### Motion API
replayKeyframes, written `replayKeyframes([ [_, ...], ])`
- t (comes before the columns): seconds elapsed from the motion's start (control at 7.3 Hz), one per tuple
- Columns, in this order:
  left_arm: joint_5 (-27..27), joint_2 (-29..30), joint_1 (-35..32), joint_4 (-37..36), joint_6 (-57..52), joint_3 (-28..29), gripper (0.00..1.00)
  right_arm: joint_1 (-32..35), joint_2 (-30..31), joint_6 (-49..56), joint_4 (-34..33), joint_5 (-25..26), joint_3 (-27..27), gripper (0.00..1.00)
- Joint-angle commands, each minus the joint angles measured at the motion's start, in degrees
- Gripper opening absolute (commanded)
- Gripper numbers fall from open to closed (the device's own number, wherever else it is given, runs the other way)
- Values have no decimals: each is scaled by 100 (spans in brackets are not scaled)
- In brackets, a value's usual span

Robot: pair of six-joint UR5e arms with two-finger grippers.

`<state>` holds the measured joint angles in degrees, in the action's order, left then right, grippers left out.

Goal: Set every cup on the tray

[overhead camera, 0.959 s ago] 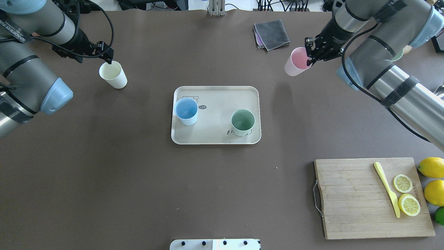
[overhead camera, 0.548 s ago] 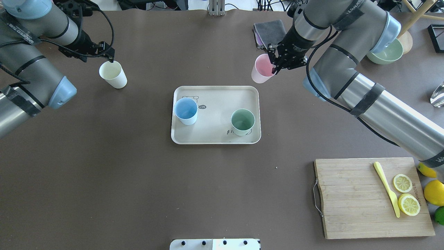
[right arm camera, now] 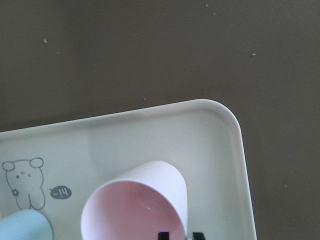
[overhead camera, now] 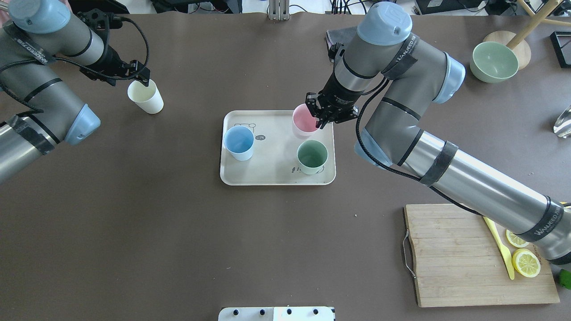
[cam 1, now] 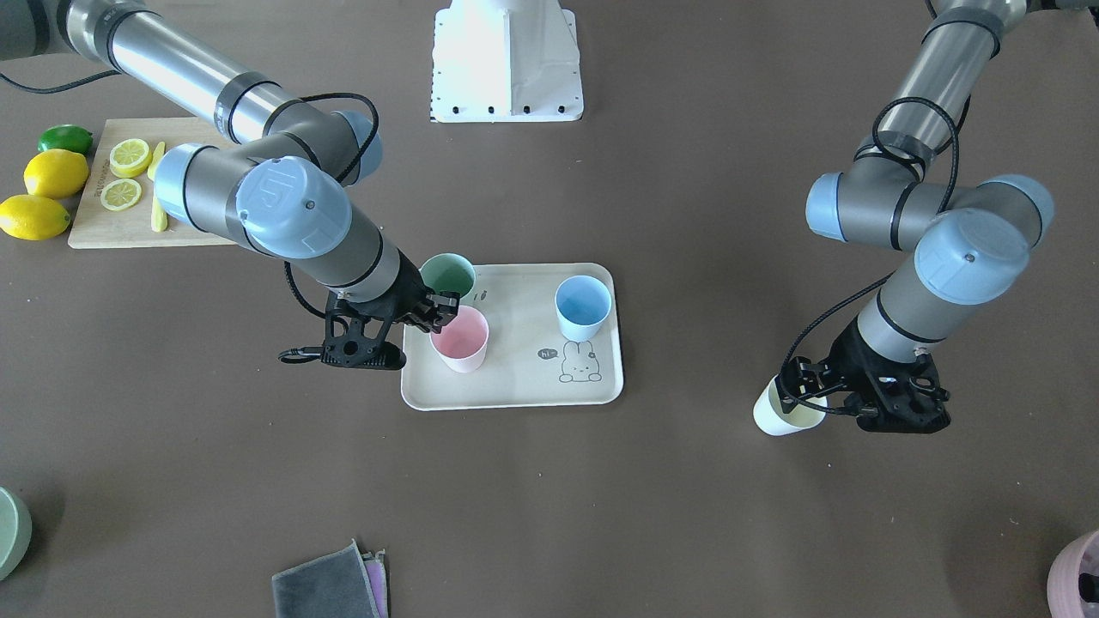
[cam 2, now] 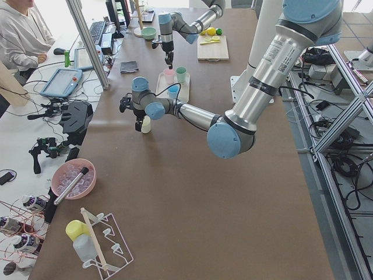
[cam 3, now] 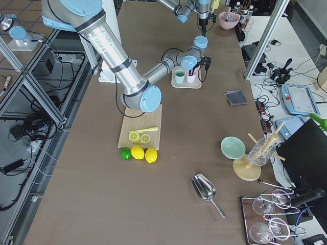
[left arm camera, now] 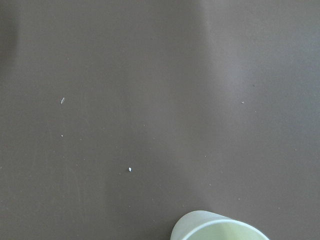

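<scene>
1. Room first: in the overhead view, broad bare stretches of the brown table (overhead camera: 178, 245) are seen below and to the left of the tray (overhead camera: 272, 171). The tray is set at centre frame, well apart from every table edge.
2. The pink cup (overhead camera: 304, 121) is being let go at its rim by the right gripper (overhead camera: 321, 119), at the tray's upper right corner. Whether its base touches the tray floor cannot be told.
3. The blue cup (overhead camera: 239, 142) is stood at the tray's left side. The green cup (overhead camera: 312, 157) is stood at its lower right, just below the pink one, and a free strip of tray is left between blue and green.
4. The cream cup (overhead camera: 145, 96) is found off the tray, upright on bare table at upper left. The left gripper (overhead camera: 142, 81) is placed at its rim, and whether those jaws are spread or pressed on the wall cannot be told.
5. All four cups are seen as matte, tapered and handleless. The tray is smooth, cream-beige and round-cornered, with a raised rim and a printed bunny.
6. In the left wrist view, only a sliver of the cream cup is shown, cut off by the bottom edge. At lower right of the overhead view, the wooden cutting board (overhead camera: 455, 258) is crossed by the right arm. The grey cloth (overhead camera: 334, 38) at the top is mostly hidden behind that arm.
</scene>
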<state>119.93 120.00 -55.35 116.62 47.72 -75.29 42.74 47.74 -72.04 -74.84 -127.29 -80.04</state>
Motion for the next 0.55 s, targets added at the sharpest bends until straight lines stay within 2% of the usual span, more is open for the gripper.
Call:
replayKeyframes([
  [0.0, 4, -38, 68, -34, -8, -12, 0, -29, -71, 23, -13, 134, -55, 100],
  [0.41, 163, 32, 7, -113, 9, -117, 0, 120, -80, -12, -21, 73, -134, 100],
])
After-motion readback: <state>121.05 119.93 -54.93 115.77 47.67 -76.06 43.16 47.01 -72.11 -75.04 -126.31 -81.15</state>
